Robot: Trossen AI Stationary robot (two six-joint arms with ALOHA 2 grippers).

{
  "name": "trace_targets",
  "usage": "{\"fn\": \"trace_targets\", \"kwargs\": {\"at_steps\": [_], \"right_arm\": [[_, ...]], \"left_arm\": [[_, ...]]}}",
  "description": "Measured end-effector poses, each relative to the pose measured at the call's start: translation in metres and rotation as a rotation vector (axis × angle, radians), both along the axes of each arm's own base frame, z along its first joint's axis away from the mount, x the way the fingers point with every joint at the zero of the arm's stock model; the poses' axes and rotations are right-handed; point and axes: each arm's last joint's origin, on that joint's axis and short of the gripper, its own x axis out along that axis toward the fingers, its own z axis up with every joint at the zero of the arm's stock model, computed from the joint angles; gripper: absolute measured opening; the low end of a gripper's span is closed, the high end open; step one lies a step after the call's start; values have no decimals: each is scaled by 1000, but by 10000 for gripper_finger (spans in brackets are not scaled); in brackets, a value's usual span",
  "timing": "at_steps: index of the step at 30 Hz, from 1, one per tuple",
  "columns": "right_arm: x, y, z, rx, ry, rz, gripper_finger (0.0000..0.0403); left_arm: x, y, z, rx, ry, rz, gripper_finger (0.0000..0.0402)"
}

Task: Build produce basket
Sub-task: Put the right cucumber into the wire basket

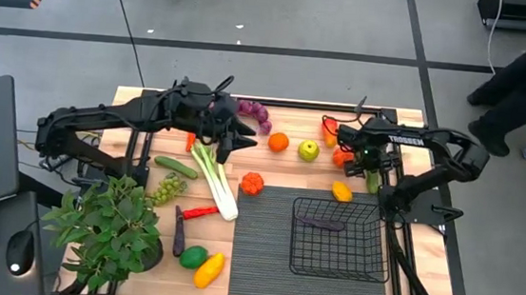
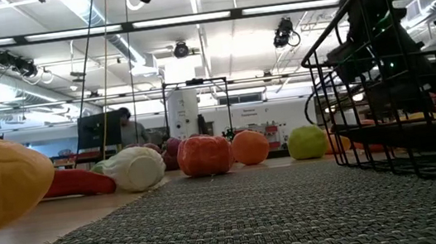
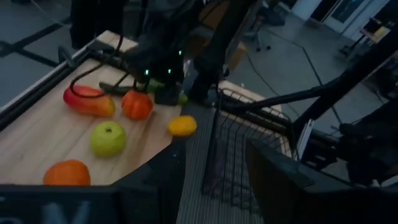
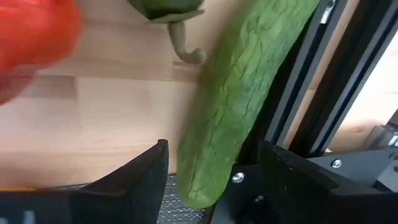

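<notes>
Now, at the table's (image 1: 270,182) left stand a plant (image 1: 108,229), a lime (image 1: 193,256), grapes (image 1: 169,189) and a leek (image 1: 215,180). Above the leek hovers the left hand (image 1: 235,137), fingers parted and holding nothing. Farther right lie an orange (image 1: 279,142) and an apple (image 1: 308,151). On the mat (image 1: 263,253) sits the basket (image 1: 341,238) with an eggplant (image 1: 319,222) inside. Behind it the right hand (image 1: 372,167) straddles a cucumber (image 4: 239,93), fingers open on either side, not yet closed.
</notes>
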Motion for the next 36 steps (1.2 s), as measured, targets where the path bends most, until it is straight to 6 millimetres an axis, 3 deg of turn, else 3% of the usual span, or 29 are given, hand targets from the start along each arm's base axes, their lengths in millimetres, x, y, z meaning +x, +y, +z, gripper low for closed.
{"fn": "trace_targets", "kwargs": {"at_steps": [7,15,23,29,36], "right_arm": [[-5,3,-20,30,51,-31,239],[-7,4,-26,13,30,-30,230],[-6,4,-22,-25,-18,-36,148],[-5,5,-7,12,-106,17,126],[3,7,40,-84,-261,6,138]], "left_arm": [[-7,-1,5,-23,-5,9,172],[-10,-2,4,-36,11,12,172],[-10,-1,4,-44,13,41,172],[-10,0,4,-29,15,85,172],[-10,2,4,-25,16,157,172]]}}
